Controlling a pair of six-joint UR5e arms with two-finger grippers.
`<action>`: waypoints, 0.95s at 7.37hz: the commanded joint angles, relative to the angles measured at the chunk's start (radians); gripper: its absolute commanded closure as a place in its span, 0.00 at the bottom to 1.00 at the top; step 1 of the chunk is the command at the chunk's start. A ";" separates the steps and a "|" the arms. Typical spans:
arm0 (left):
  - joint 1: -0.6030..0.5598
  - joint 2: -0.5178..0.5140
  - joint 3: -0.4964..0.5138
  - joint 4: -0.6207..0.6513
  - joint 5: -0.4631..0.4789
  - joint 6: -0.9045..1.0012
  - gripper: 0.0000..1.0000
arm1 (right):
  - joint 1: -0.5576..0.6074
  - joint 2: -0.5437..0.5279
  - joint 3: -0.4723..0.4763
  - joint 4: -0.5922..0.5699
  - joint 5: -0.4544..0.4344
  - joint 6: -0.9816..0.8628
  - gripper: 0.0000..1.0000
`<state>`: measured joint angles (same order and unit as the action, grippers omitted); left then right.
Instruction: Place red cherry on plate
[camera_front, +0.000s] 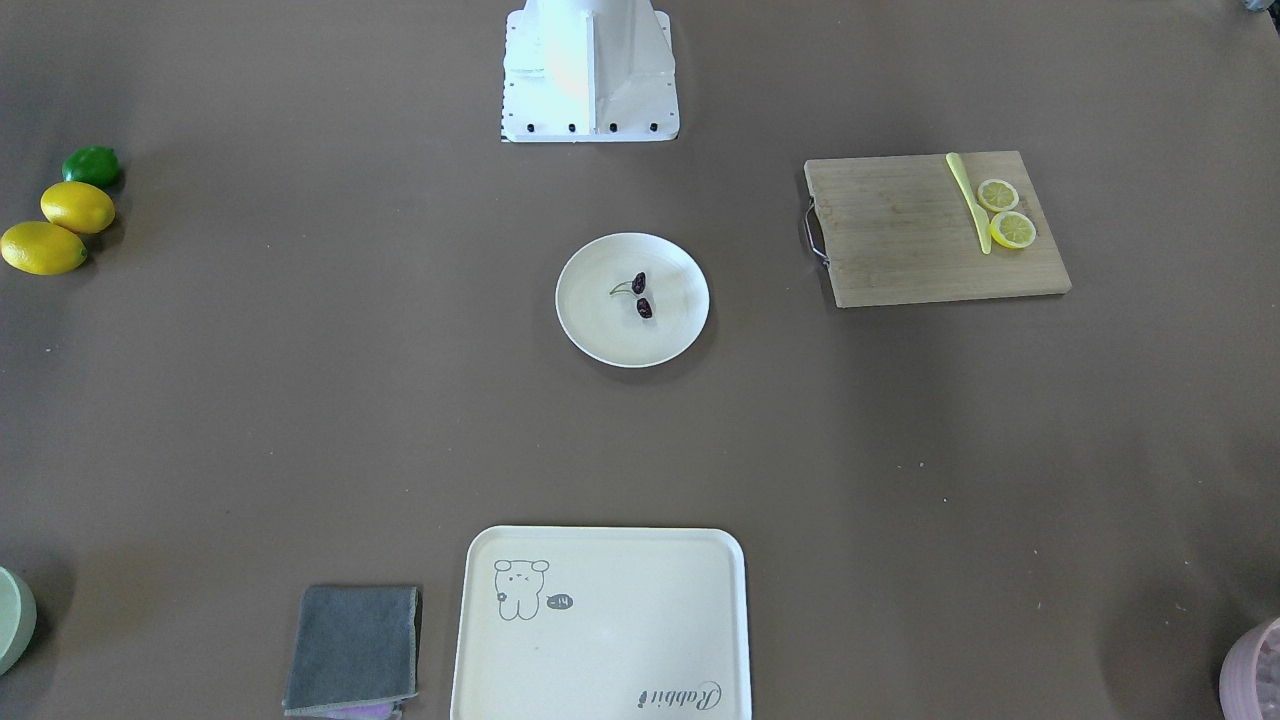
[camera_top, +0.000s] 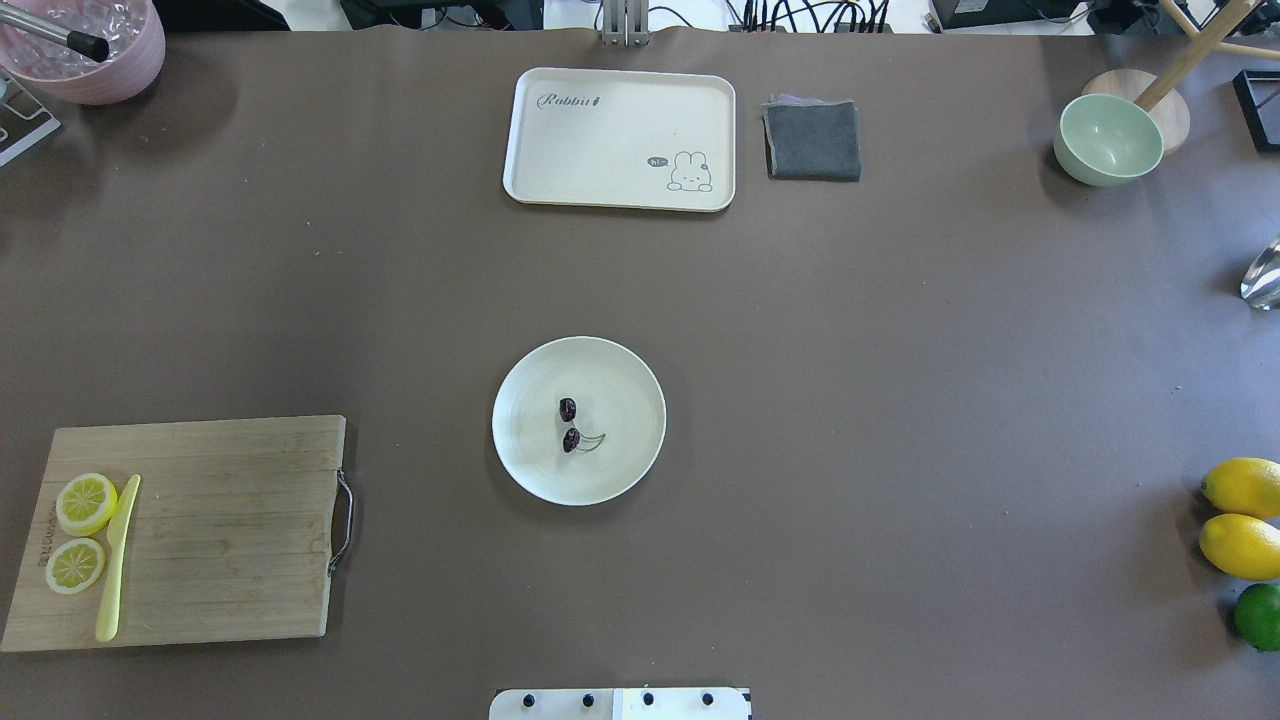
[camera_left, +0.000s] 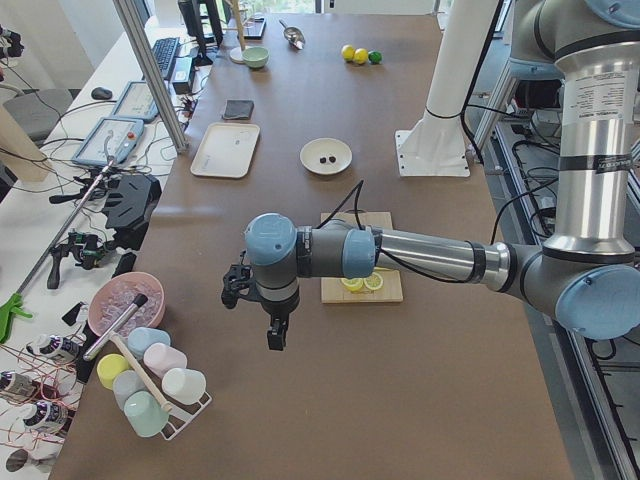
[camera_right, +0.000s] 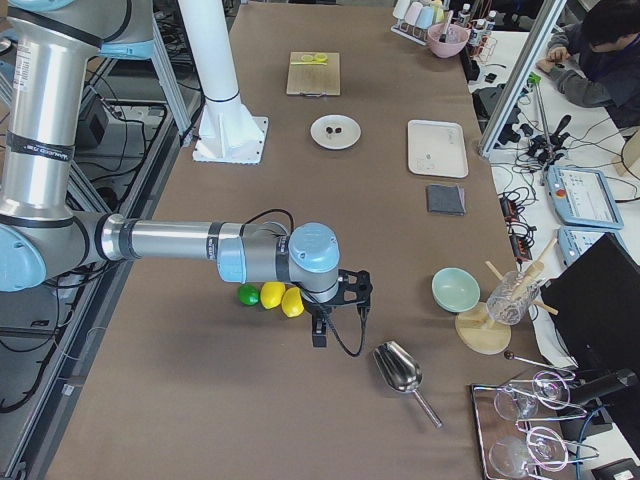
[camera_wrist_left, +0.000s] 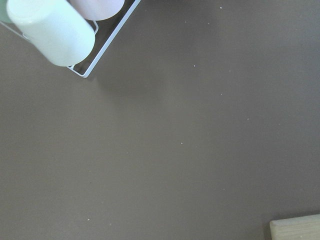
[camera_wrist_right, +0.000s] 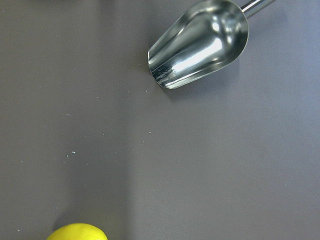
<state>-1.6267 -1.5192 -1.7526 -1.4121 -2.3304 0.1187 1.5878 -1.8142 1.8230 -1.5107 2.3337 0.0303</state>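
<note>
The red cherry (camera_front: 640, 296), two dark maroon fruits on one green stem, lies near the middle of the round cream plate (camera_front: 600, 342). Cherry (camera_top: 570, 426) and plate (camera_top: 625, 470) sit at the table's centre in the overhead view. The left gripper (camera_left: 275, 338) hangs over the table's left end, between the cup rack and the cutting board, far from the plate. Just as far away, the right gripper (camera_right: 319, 334) hangs at the right end beside the lemons. Both show only in side views, so I cannot tell whether they are open or shut. No fingers show in the wrist views.
A wooden cutting board (camera_top: 230, 530) carries two lemon slices (camera_top: 85, 502) and a yellow knife (camera_top: 117, 560). A cream tray (camera_top: 610, 150) and grey cloth (camera_top: 812, 140) lie at the far edge. Lemons (camera_top: 1243, 516), a lime, a green bowl (camera_top: 1108, 140), a metal scoop (camera_wrist_right: 200, 45) and a cup rack (camera_left: 160, 395) stand at the ends.
</note>
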 joint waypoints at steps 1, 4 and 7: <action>-0.018 0.033 0.005 0.019 0.000 0.015 0.02 | 0.000 -0.001 -0.007 0.003 -0.002 -0.001 0.00; -0.022 0.043 -0.013 0.015 0.003 0.013 0.02 | -0.002 0.001 -0.007 0.004 -0.004 -0.001 0.00; -0.025 0.051 -0.013 0.013 0.003 0.015 0.02 | 0.000 0.001 -0.007 0.004 -0.004 0.000 0.00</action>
<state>-1.6505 -1.4692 -1.7667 -1.3977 -2.3271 0.1329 1.5871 -1.8133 1.8163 -1.5064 2.3301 0.0294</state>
